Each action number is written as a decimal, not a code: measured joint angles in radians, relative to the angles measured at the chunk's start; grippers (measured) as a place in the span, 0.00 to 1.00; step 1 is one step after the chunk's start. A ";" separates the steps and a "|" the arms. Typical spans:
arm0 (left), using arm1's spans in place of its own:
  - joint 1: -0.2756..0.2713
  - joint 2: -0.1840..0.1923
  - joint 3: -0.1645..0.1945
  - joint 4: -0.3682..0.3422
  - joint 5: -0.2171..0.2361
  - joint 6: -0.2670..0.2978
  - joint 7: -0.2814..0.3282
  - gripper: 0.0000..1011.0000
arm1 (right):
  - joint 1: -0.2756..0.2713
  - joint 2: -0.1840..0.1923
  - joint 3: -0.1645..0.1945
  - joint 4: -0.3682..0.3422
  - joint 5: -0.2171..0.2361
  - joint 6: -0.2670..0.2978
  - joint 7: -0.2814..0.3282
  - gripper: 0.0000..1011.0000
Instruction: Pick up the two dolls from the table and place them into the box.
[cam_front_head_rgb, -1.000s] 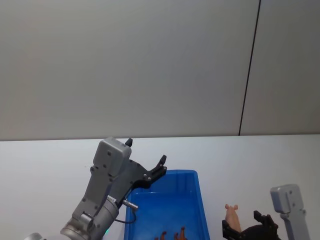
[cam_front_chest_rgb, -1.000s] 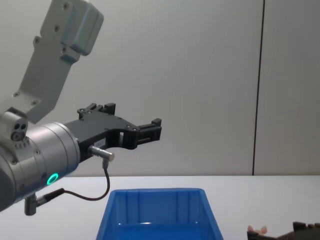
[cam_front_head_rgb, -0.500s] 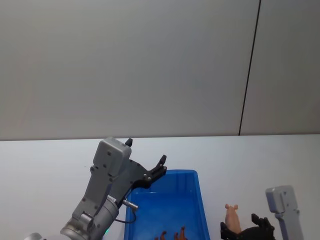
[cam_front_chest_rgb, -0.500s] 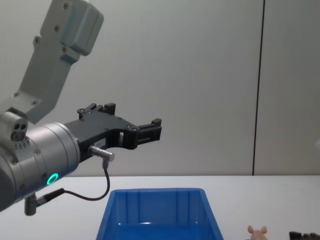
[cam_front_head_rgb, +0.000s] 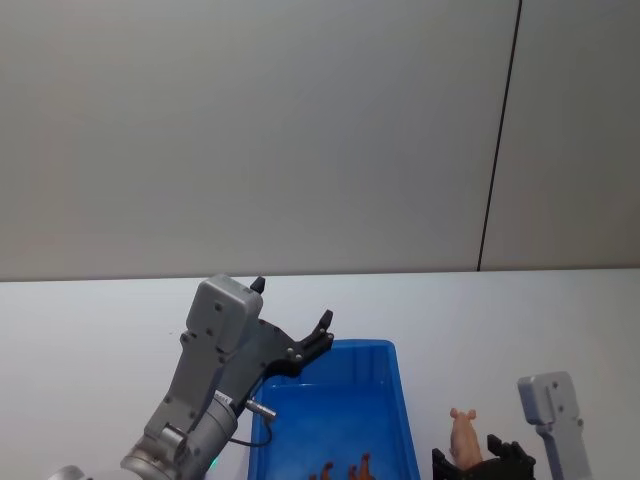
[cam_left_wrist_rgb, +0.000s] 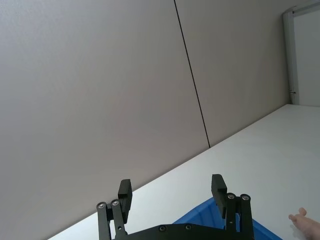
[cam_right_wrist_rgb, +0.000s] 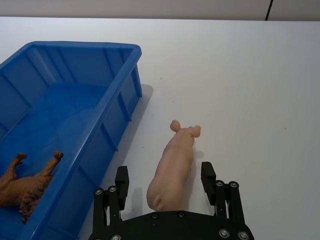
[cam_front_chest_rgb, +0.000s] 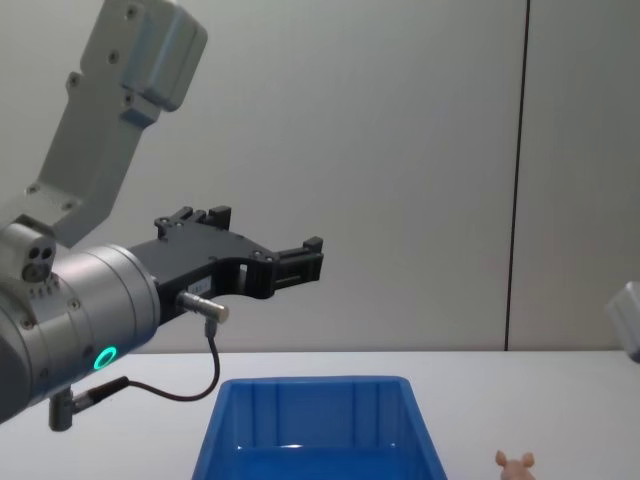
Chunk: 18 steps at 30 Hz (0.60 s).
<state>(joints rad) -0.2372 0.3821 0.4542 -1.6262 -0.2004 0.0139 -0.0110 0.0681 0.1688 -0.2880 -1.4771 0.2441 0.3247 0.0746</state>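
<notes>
The pale pink doll (cam_right_wrist_rgb: 175, 165) lies on the white table (cam_right_wrist_rgb: 250, 75), just right of the blue box (cam_right_wrist_rgb: 75, 46), snout pointing away from me. My right gripper (cam_right_wrist_rgb: 164, 170) is open, one finger on each side of the doll's rear half with a small gap on both sides. The head view has this gripper (cam_front_head_rgb: 467, 455) at the pink doll (cam_front_head_rgb: 463, 432). The orange-brown doll (cam_right_wrist_rgb: 25, 185) lies on the floor of the box (cam_front_head_rgb: 340, 347). My left gripper (cam_front_head_rgb: 292, 302) hangs open and empty above the box's far left corner.
The box (cam_front_chest_rgb: 310, 383) stands in the middle of the table, with the pink doll (cam_front_chest_rgb: 515, 462) low to its right. Bare white tabletop stretches to the right of the doll and behind the box. A grey wall closes the back.
My right gripper has moved left and lower around the pink doll, dropping out of the chest view's bottom edge. The left arm and both dolls have stayed put.
</notes>
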 joint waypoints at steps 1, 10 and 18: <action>0.000 0.000 0.000 0.000 0.000 0.000 0.000 0.99 | 0.003 -0.002 0.000 0.005 0.003 0.004 0.001 0.88; 0.000 0.000 0.000 0.000 0.000 0.000 0.000 0.99 | 0.018 -0.011 0.003 0.026 0.019 0.021 0.001 0.64; 0.000 0.000 0.000 0.000 0.000 0.000 0.000 0.99 | 0.024 -0.015 0.009 0.025 0.030 0.027 -0.015 0.39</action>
<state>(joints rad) -0.2371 0.3821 0.4542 -1.6262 -0.2004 0.0139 -0.0110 0.0923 0.1537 -0.2786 -1.4520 0.2741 0.3514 0.0593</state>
